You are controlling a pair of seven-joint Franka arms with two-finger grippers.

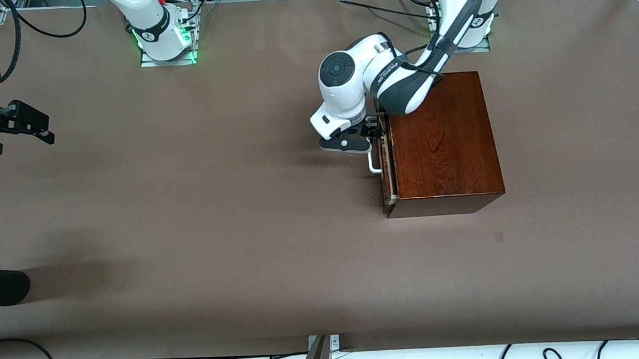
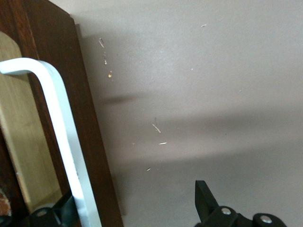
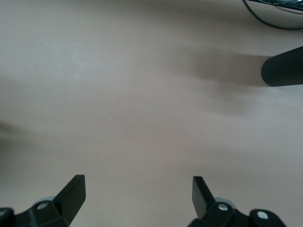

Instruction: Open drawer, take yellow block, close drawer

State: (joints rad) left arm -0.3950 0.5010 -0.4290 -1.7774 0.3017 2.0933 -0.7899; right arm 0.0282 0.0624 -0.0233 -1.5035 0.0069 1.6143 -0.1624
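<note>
The left gripper (image 1: 371, 133) sits at the front of the wooden box (image 1: 444, 138), its fingers (image 2: 206, 194) spread apart on either side of the white handle (image 2: 59, 137); one finger is on the outer side of the bar, the other tucked between bar and drawer front, and neither is clamped on it. The drawer (image 1: 386, 164) stands just a crack out of the box, pale wood showing along its edge, so the opening step is barely begun. The yellow block is nowhere to be seen; presumably it lies inside the drawer, hidden by the box top.

The right gripper (image 1: 22, 124) waits well away from the box, over bare table (image 1: 216, 208) at the right arm's end, fingers (image 3: 73, 191) wide and empty.

The main risk here is a pull made with the fingers unclosed: the bar may slide out from between them, or the inner finger may scrape the dark front. A pull not in line with the drawer's travel could drag or twist the whole box across the table rather than slide the tray out
</note>
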